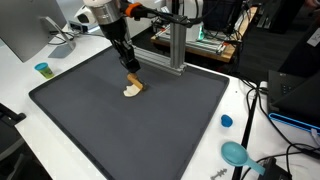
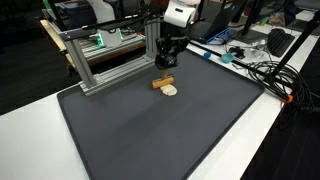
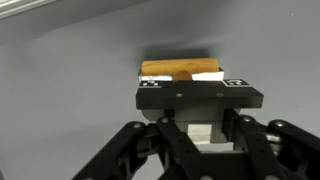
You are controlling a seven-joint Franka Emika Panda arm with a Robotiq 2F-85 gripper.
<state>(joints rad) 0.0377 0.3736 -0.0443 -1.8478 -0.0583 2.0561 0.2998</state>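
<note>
In an exterior view we see the arm reaching down over a dark grey mat (image 1: 150, 130) that covers most of the white tabletop (image 1: 245, 100). The gripper (image 1: 130, 72) holds a small wooden roller by its handle above the mat, and a pale round piece (image 1: 131, 92) lies below that roller on the mat. A small blue-and-yellow cup (image 1: 42, 70) sits off the mat near one corner, a blue cap (image 1: 226, 121) lies on the white tabletop beside the mat's right edge, and a teal round object (image 1: 236, 153) rests near the corner of the picture.

In an exterior view from the opposite side, the gripper (image 2: 167, 62) holds the same wooden roller (image 2: 163, 82) up, with the pale round piece (image 2: 170, 91) below it on the mat (image 2: 160, 130). An aluminium frame (image 2: 100, 60) stands at the mat's rear edge, close behind the arm.

In the wrist view the gripper (image 3: 198, 112) fills the lower half. Its fingers (image 3: 152, 86) are clenched, and the wooden roller (image 3: 181, 69) lies crosswise beyond their tips, above the grey mat (image 3: 70, 90).
</note>
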